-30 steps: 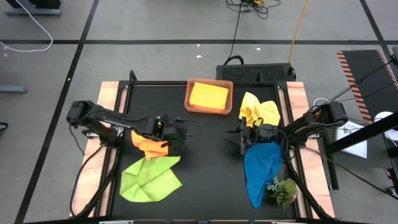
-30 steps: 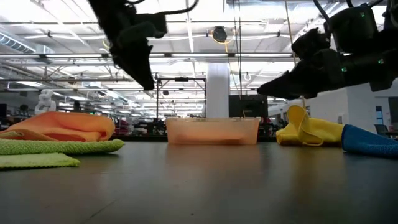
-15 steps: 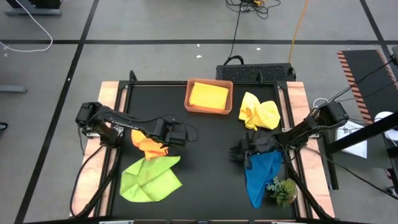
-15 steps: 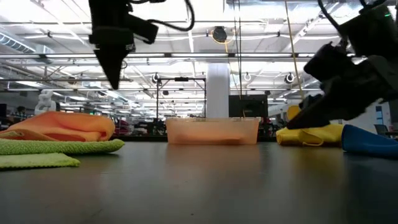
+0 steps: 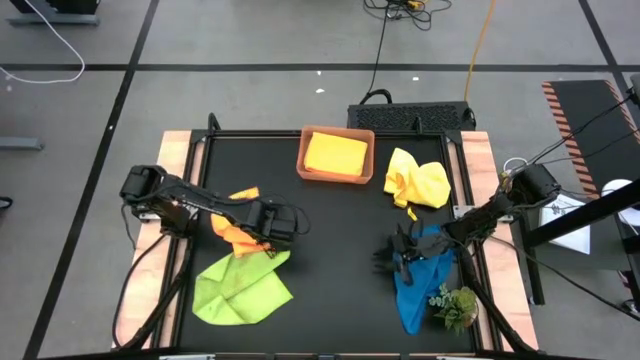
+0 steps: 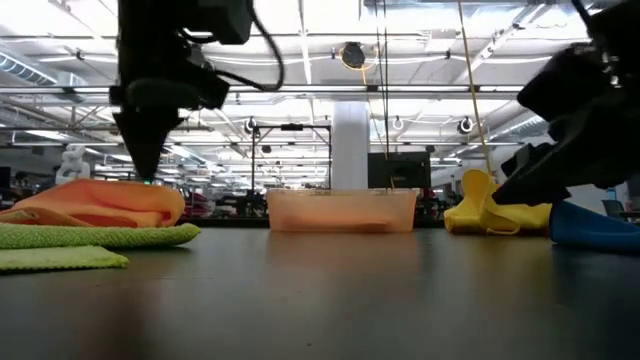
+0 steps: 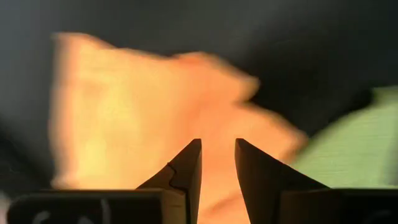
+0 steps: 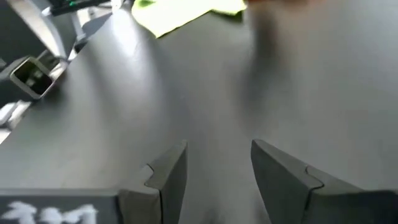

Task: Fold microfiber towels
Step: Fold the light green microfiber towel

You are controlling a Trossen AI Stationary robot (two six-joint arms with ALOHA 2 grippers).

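Observation:
The crumpled orange towel (image 5: 233, 230) lies at the table's left, resting on the far edge of the spread lime green towel (image 5: 240, 287). My left gripper (image 5: 264, 224) points down over the orange towel (image 7: 124, 112), its fingers a narrow gap apart (image 7: 217, 146); in the low view its tip (image 6: 143, 176) is level with the cloth's top (image 6: 100, 205). My right gripper (image 5: 384, 262) is open and empty (image 8: 217, 155), low over bare table beside the blue towel's (image 5: 420, 282) left edge. A crumpled yellow towel (image 5: 418, 180) lies at the far right. A folded yellow towel (image 5: 335, 154) lies in the tray. My left gripper comes at the orange towel's top from above, pointing down. I cannot tell whether its fingertips touch the cloth.
The terracotta tray (image 5: 304, 150) stands at the table's far middle. A small green plant sprig (image 5: 455, 305) lies at the near right, beside the blue towel. Bare black table (image 5: 335, 260) lies between the two arms.
My left gripper has gone toward the table's left edge and down, onto the orange towel's top. My right gripper has gone toward the near edge and down, along the blue towel's left edge. No towel has visibly moved.

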